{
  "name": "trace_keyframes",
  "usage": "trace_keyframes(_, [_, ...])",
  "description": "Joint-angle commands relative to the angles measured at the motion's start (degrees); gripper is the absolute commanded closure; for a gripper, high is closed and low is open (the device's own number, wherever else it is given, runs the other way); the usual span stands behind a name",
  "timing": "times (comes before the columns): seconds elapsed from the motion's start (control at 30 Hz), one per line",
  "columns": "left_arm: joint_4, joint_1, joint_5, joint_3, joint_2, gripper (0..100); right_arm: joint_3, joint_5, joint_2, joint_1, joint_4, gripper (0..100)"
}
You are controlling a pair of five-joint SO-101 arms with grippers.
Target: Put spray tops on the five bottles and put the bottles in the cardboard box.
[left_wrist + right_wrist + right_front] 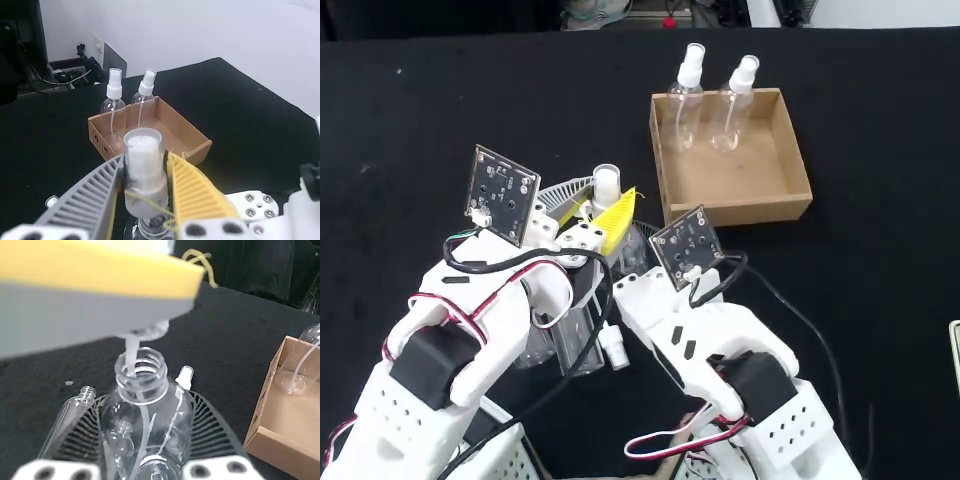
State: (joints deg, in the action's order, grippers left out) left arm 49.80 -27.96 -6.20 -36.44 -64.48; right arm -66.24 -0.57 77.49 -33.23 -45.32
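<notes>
The left pincer (pixel 144 167) is clamped on a spray top (pixel 143 147), its grey and yellow fingers pressing the collar from both sides. Directly beneath it, the right pincer (pixel 147 405) is closed around the body of an upright clear bottle (pixel 145 427). The spray top's thin tube hangs down into the bottle's open threaded neck, and the collar sits just above the neck. Both are near the middle of the black bench (pixel 880 300), left of and nearer than the cardboard box (pixel 745 212). A capped bottle (pixel 685 105) and a second capped bottle (pixel 732 110) stand against the box's far wall. An uncapped bottle (pixel 70 415) lies on the bench beside the held one. A loose spray top (pixel 185 376) lies just beyond.
</notes>
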Motion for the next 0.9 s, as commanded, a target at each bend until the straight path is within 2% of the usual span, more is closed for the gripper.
trace_keyframes(0.0, [-0.7,1.1,0.18,0.31,0.18,90,3.82,-0.26,1.36,-0.18,-0.18,98.1])
trace_keyframes(0.13, [1.23,1.01,-0.26,0.75,0.09,81,3.82,-0.35,1.36,-0.18,-0.18,98.1])
trace_keyframes(0.47, [0.97,1.89,0.18,4.0,-6.33,81,3.82,-0.35,1.36,-0.18,-0.26,98.1])
trace_keyframes(0.7, [0.79,10.77,0.26,3.47,-7.38,81,4.18,-0.35,1.36,1.41,-0.62,98.1])
trace_keyframes(0.87, [1.85,22.81,0.26,1.54,-7.47,81,10.95,-0.35,0.75,13.63,-3.69,98.1])
